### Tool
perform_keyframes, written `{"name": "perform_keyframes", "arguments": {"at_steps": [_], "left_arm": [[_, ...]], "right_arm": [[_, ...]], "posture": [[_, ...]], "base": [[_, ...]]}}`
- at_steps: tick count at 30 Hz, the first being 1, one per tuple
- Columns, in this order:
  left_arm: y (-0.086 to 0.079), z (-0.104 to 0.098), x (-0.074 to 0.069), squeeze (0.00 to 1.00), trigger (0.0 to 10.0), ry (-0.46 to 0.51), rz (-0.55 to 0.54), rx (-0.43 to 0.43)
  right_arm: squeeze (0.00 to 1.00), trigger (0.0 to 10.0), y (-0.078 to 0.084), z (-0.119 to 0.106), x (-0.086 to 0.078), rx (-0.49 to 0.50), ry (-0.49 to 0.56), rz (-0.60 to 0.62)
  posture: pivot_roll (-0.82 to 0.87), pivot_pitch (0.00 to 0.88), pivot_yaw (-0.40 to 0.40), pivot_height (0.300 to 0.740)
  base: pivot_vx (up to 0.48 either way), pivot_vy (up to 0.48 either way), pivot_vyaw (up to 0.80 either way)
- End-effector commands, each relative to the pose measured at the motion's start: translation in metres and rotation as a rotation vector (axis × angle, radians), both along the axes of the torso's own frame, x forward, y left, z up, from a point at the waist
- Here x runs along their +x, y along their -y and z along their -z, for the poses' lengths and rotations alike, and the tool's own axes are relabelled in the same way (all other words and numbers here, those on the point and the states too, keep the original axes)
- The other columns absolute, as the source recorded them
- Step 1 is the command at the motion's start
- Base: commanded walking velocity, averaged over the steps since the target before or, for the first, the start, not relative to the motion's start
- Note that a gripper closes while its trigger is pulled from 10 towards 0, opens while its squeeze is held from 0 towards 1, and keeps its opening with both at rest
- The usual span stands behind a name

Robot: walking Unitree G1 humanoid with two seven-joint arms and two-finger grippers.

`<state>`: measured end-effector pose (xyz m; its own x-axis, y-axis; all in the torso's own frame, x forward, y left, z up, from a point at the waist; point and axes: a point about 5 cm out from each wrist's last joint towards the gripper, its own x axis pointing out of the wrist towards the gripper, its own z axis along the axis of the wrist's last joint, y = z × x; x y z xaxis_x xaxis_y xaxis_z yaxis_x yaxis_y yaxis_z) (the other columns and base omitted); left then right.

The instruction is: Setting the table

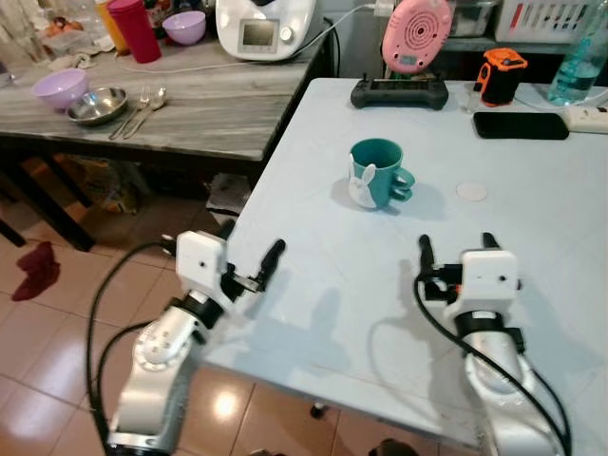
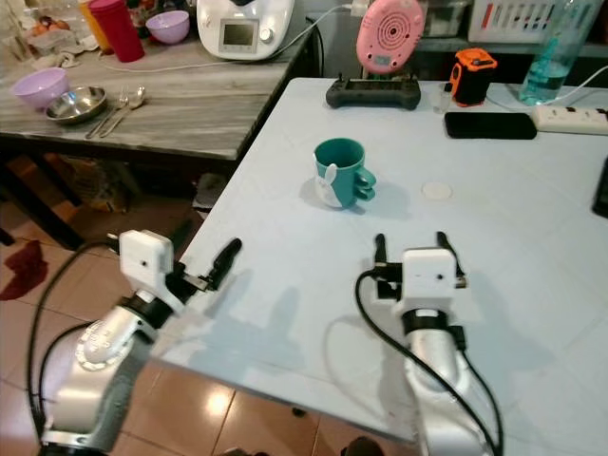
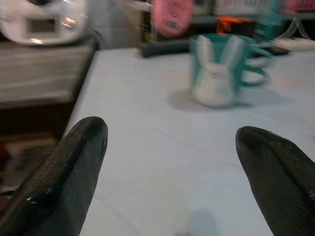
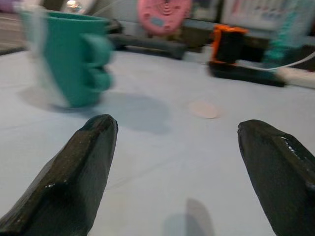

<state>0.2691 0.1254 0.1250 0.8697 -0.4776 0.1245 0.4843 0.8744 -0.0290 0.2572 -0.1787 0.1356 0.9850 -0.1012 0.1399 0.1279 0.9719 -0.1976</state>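
A teal mug (image 1: 378, 173) with a white bunny on its side stands upright on the pale blue table (image 1: 532, 247), handle to the right. My left gripper (image 1: 249, 245) hovers open at the table's left edge, nearer than the mug, with nothing between its fingers. Over the table my right gripper (image 1: 457, 245) is open and empty, in front of the mug and slightly right of it. On the wooden side table (image 1: 209, 104) at the far left lie a purple bowl (image 1: 60, 88), a steel bowl (image 1: 96, 104) and a fork and spoon (image 1: 142, 106). The mug (image 3: 219, 69) is ahead of the left fingers, and the mug (image 4: 69, 56) is also ahead of the right fingers.
At the blue table's far edge sit a black controller (image 1: 399, 92), a pink round device (image 1: 416, 34), an orange gadget (image 1: 501, 74), a black phone (image 1: 521, 124) and a power strip (image 1: 589, 116). A white appliance (image 1: 264, 28) and red cup (image 1: 134, 28) stand on the wooden table.
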Motion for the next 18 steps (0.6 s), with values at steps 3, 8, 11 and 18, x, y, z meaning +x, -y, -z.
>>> {"name": "perform_keyframes", "arguments": {"at_steps": [3, 8, 11, 18], "left_arm": [[-0.012, 0.010, -0.005, 0.00, 10.0, -0.020, 0.001, 0.046], [-0.015, 0.018, -0.011, 0.00, 10.0, -0.039, 0.031, 0.074], [-0.016, 0.021, -0.016, 0.00, 10.0, -0.050, 0.055, 0.086], [-0.018, 0.021, -0.027, 0.00, 10.0, -0.063, 0.097, 0.100]], "right_arm": [[0.00, 10.0, -0.005, -0.004, 0.000, 0.001, 0.009, -0.016], [0.00, 10.0, 0.000, -0.007, 0.007, -0.025, 0.004, -0.033], [0.00, 10.0, 0.005, -0.011, 0.013, -0.057, 0.000, -0.059], [0.00, 10.0, 0.023, -0.019, 0.030, -0.111, -0.010, -0.100]], "posture": [[-0.21, 0.129, 0.106, 0.740], [-0.21, 0.144, 0.105, 0.740], [-0.20, 0.164, 0.099, 0.740], [-0.18, 0.234, 0.086, 0.740]], "base": [[0.000, 0.000, 0.00], [0.000, 0.000, 0.00], [0.000, 0.000, 0.00], [0.000, 0.000, 0.00]]}}
